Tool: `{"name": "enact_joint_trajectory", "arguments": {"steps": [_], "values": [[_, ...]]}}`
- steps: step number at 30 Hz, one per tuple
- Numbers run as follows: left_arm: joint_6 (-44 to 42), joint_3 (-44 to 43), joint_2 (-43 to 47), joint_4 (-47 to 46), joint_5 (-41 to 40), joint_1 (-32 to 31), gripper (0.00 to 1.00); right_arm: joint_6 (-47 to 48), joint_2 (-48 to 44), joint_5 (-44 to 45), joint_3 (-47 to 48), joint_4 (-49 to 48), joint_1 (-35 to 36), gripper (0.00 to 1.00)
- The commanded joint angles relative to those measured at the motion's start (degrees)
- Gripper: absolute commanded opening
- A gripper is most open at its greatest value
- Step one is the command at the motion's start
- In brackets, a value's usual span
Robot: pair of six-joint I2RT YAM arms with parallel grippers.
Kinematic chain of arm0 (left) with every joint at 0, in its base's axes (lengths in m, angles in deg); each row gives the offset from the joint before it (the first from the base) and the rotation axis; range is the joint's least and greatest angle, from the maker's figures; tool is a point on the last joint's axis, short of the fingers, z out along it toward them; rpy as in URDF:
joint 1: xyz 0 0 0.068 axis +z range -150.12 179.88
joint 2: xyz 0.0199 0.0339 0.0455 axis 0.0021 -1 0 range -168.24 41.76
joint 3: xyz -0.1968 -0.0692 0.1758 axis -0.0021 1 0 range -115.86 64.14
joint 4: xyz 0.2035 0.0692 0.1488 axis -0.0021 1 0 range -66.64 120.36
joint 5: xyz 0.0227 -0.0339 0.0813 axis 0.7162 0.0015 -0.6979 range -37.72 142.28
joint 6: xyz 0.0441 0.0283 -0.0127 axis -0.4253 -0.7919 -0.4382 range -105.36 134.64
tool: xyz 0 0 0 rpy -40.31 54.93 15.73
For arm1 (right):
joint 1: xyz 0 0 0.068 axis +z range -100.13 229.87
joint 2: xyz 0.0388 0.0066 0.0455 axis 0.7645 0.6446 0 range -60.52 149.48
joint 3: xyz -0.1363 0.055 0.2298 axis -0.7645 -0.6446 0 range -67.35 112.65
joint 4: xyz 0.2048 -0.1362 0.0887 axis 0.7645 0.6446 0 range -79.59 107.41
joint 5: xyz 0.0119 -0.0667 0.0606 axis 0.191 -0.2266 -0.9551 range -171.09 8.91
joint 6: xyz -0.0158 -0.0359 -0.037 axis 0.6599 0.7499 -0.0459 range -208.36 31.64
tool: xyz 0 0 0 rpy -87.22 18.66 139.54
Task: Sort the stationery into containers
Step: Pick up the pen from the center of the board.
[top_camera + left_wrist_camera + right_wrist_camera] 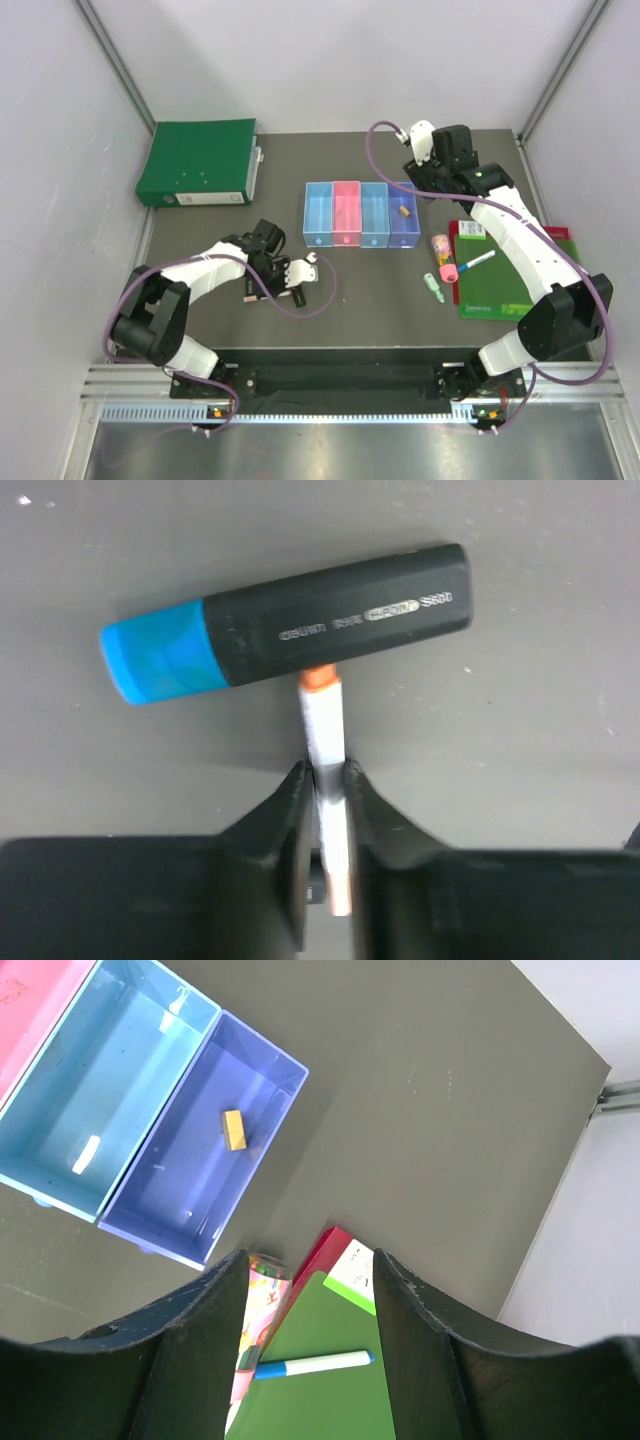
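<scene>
Jaws pinch a white pen [324,725] in the left gripper [327,778]; the right gripper [310,1260] gapes. A highlighter [300,628] lies crosswise against the pen's right-pointing tip.

Even, diffuse light is cast from above; the dark table [200,230] is dimly rendered against bright walls [330,60], and only soft shadows are thrown. In the left wrist view the highlighter [300,630] is slightly blurred, the white pen [325,730] nearly washed out, the left gripper [325,780] unfocused.
</scene>
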State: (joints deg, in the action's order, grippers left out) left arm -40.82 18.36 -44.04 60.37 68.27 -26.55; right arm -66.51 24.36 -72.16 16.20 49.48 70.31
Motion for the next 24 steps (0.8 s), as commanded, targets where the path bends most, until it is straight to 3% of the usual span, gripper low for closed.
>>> {"name": "enact_joint_trajectory", "arguments": {"steps": [1,3,12,19,24], "values": [[1.49,2.01,-5.52,-4.59,-3.16,-0.19,0.11,-0.58,-2.18,-0.58,0.3,-0.75,-0.5,0.53],[1.76,1.13,-5.87,-3.36,-3.16,-0.19,0.0,-0.66,-2.18,-0.49,0.47,-0.57,-0.5,0.53],[3.6,-6.41,-1.48,9.18,2.1,-0.37,0.0,-0.75,-2.97,-0.49,0.12,-0.66,-1.11,0.53],[9.13,-23.71,3.18,19.66,13.26,-0.37,0.0,-1.02,-2.97,-0.58,0.12,-0.84,-1.46,0.53],[17.9,-32.26,2.92,18.1,18.72,-0.28,0.0,-1.02,-3.05,-0.4,0.3,-0.75,-1.64,0.53]]}}
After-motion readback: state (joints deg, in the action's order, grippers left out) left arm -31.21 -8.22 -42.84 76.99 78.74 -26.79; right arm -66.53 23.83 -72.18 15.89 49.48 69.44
